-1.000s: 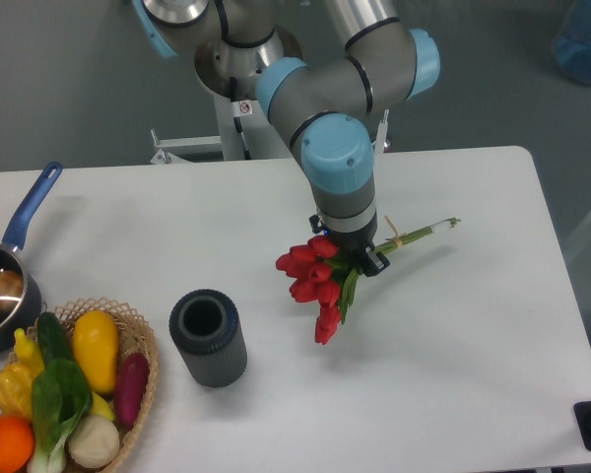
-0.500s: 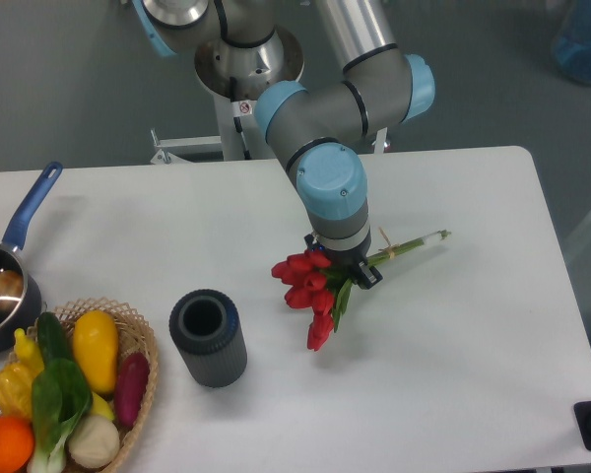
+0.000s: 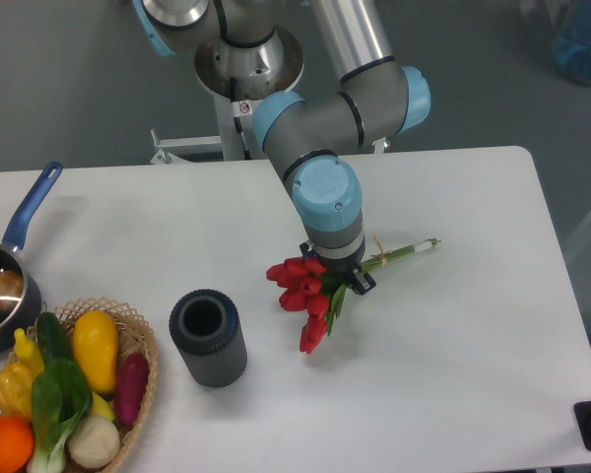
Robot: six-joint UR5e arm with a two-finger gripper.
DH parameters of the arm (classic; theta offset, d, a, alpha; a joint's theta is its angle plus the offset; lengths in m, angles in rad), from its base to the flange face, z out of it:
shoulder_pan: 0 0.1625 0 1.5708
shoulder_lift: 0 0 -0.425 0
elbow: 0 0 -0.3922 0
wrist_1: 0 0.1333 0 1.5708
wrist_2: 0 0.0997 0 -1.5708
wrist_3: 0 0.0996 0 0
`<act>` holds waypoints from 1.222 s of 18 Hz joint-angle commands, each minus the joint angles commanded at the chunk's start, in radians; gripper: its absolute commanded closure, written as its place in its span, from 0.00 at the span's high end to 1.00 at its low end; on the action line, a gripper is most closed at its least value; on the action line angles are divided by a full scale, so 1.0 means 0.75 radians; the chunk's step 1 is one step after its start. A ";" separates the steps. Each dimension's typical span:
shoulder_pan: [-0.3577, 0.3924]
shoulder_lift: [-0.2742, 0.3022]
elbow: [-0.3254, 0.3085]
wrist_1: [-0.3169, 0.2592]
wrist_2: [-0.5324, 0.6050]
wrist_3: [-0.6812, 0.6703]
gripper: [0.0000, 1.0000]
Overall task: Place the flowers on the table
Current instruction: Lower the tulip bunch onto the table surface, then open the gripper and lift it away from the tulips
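Flowers (image 3: 303, 294) | buds lower-left, stems upper-right | fingers (image 3: 337, 280) clamped on bunch | over table (image 3: 473, 325)

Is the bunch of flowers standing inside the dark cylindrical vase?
No. The flowers hang from the tool, out to the right of the vase, whose opening looks empty.

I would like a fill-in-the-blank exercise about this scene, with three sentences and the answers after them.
1. The buds of the flowers held by the hand are ____ in colour.
2. The dark cylinder stands between the flowers and the wicker ____, which holds vegetables.
3. The pan at the table's left edge has a ____ handle.

Missing words: red; basket; blue
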 joint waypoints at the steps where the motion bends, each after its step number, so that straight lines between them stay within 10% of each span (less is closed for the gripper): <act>1: -0.004 -0.004 -0.004 0.002 0.000 0.000 0.45; 17: -0.010 -0.039 -0.014 0.002 -0.002 0.004 0.61; 22: -0.004 -0.023 0.033 0.004 -0.004 0.004 1.00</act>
